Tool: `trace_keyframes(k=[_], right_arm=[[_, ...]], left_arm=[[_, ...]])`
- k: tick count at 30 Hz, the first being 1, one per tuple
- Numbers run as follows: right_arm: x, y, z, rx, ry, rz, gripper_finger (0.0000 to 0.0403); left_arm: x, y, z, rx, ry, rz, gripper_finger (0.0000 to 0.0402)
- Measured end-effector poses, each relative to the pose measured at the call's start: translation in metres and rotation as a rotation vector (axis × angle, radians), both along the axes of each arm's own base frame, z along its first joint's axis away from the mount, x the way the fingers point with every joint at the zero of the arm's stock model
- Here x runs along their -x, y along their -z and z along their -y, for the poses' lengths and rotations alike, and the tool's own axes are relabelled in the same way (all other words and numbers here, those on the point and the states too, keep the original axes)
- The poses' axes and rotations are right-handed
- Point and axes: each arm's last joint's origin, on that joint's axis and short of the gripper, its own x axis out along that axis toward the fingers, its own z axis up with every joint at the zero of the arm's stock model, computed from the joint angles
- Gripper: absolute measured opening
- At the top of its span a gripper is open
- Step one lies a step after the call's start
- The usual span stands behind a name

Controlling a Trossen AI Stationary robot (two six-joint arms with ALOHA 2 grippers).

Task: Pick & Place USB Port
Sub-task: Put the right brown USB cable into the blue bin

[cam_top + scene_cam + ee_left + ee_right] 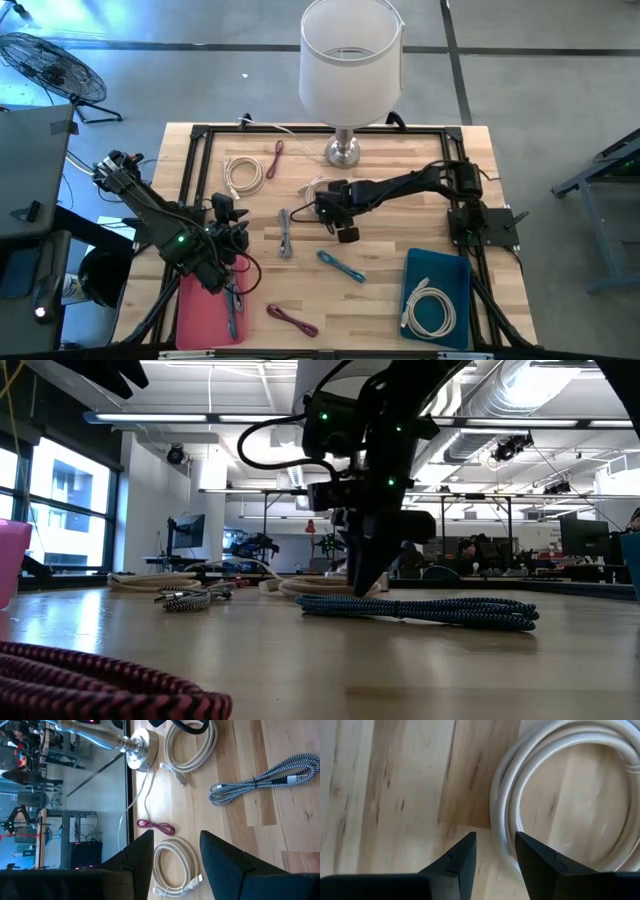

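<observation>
The pale wooden table [500, 300] carries a white-shaded lamp on a chrome base [344, 150] at its far edge, a pink tray [200, 315] at the near left with one dark cable [233, 312] in it, and a blue tray [455, 275] at the near right holding a coiled white cable [430, 310] — so sorting looks under way, not finished. The right gripper [495, 851] is low over the table's middle, its fingers parted and empty, right above a loose white cable coil [560, 795]. The left gripper [176, 845] hovers over the pink tray's far end, likewise spread and holding nothing. Left on the wood: another white coil [243, 175], a black-and-white braided cable [286, 235], a blue braided cable [340, 266], and two maroon cables [292, 318] — one near, one far.
</observation>
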Motion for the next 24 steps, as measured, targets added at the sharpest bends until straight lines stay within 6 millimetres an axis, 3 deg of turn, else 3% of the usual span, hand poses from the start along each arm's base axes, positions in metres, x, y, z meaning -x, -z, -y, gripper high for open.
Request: trace_keyframes(k=[7,12,19,24], right_arm=[[-0.002,0.014,0.011,-0.016,0.054,-0.014,0.0111],[-0.003,0.019,0.015,0.027,0.085,-0.024,0.0020],[-0.002,0.015,0.007,0.120,0.134,-0.012,0.0010],[0.005,-0.004,-0.015,0.119,0.117,0.008,0.0009]], left_arm=[[0.000,0.000,0.000,0.008,-0.001,-0.001,0.0154],[0.000,0.001,0.001,0.024,-0.002,-0.013,0.0154],[0.000,0.001,0.001,0.035,-0.003,-0.017,0.0154],[0.000,0.001,0.001,0.040,-0.003,-0.023,0.0154]])
